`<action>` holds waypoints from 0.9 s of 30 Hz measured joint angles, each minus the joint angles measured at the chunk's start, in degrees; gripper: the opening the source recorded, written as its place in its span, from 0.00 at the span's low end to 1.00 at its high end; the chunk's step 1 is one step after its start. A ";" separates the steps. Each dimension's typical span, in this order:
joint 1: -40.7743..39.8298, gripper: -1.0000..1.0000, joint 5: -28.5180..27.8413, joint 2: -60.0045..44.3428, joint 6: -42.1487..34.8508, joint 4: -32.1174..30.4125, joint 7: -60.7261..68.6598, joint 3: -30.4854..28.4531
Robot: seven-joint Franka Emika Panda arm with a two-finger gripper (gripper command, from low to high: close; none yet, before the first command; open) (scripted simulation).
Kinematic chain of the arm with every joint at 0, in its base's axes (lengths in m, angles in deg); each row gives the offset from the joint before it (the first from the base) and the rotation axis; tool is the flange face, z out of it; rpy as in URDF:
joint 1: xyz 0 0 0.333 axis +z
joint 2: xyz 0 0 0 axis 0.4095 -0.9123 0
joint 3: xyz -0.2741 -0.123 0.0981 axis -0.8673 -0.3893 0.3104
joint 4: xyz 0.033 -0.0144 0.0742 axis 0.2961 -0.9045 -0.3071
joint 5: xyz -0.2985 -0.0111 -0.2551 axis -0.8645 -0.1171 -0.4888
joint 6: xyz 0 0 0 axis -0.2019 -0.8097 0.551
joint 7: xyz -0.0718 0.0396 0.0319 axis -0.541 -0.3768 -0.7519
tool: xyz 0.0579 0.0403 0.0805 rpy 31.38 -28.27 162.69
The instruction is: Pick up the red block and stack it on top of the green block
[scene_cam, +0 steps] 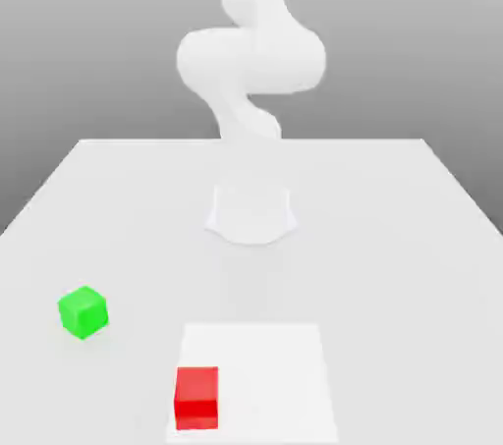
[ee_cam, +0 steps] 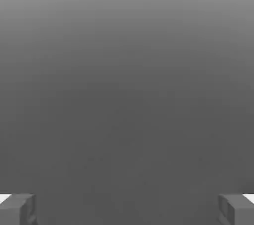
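The red block (scene_cam: 196, 397) sits near the table's front edge, on the exterior view's left part of a paler square patch. Resting on the table, the green block (scene_cam: 83, 311) is further toward the exterior view's left and a little farther back, turned slightly. In the hand view my gripper (ee_cam: 127, 210) is open, with its two grey fingertips (ee_cam: 17, 209) standing far apart and nothing between them. Behind them is only plain grey background, with no block near the fingers.
The white arm (scene_cam: 251, 60) rises from its round base (scene_cam: 251, 212) at the middle of the white table (scene_cam: 393, 237). A paler square patch (scene_cam: 270, 374) lies on the table in front of the base.
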 joint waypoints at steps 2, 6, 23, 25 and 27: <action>0.36 0.50 0.40 -4.42 1.81 -1.02 1.13 -0.94; 0.91 0.50 1.25 -12.82 5.24 -2.94 3.34 -2.59; -0.32 0.50 3.06 -48.03 19.70 -11.05 11.36 -6.19; -0.70 0.50 3.41 -52.15 22.29 -11.23 12.06 -5.97; -1.35 0.50 4.43 -56.29 25.55 -10.78 12.93 -5.16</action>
